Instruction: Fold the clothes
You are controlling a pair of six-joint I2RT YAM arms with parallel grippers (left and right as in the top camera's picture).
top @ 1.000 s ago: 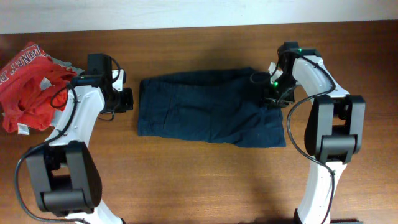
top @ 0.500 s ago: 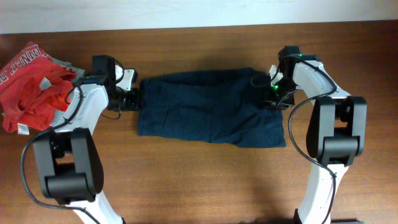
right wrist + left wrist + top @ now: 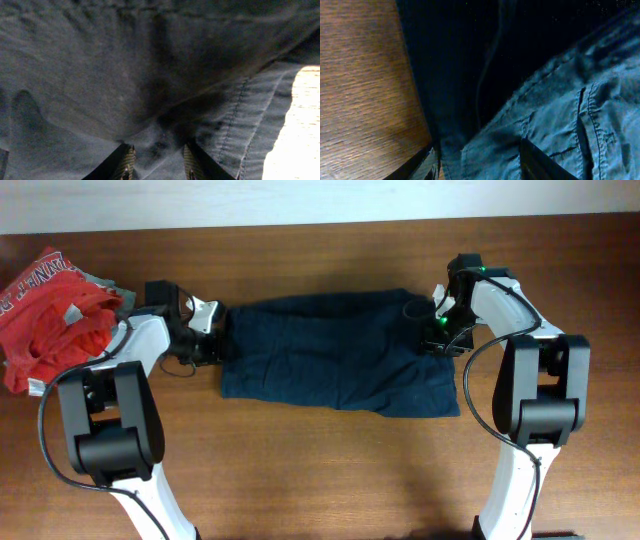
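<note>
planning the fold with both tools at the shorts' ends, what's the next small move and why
Probably close the left tool on the left edge of the clothes: its jaws stand open astride the hem, while the right tool stands part open at the right edge.

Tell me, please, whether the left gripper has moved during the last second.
Yes. In the overhead view the left gripper has moved away from the red garment and toward the navy shorts, now reaching their nearest edge.

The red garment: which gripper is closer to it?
Left. The left gripper is a little beside the red garment, at the navy shorts' nearer end; the right gripper is at their far end.
</note>
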